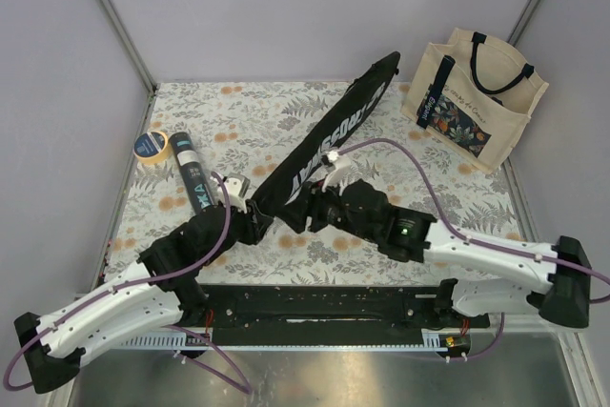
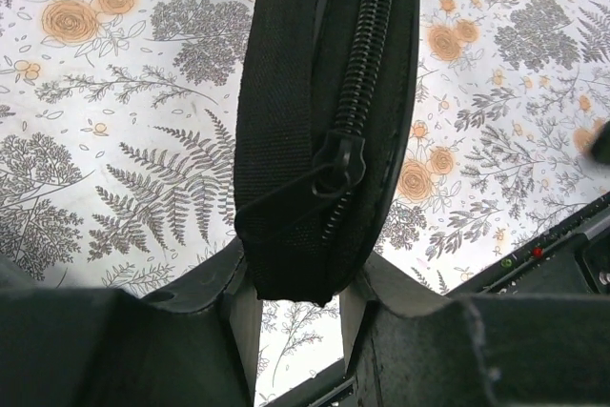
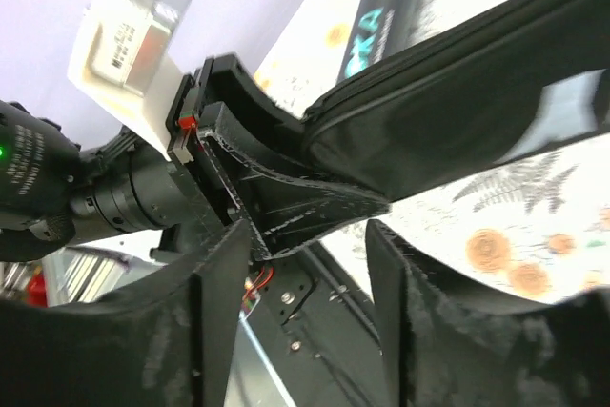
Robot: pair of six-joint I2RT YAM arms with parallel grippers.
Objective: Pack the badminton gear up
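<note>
White arms [image 1: 496, 254], blk sleeves [image 1: 367, 207], purple cables [image 1: 419, 154], green LED [image 1: 407, 230].

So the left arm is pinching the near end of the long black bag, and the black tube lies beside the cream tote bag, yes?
Not quite. The left arm's jaws do pinch the near end of the long black bag, but the black tube lies beside the yellow-rimmed tape roll on the left; the cream tote bag stands far right. The top view shows this.
</note>
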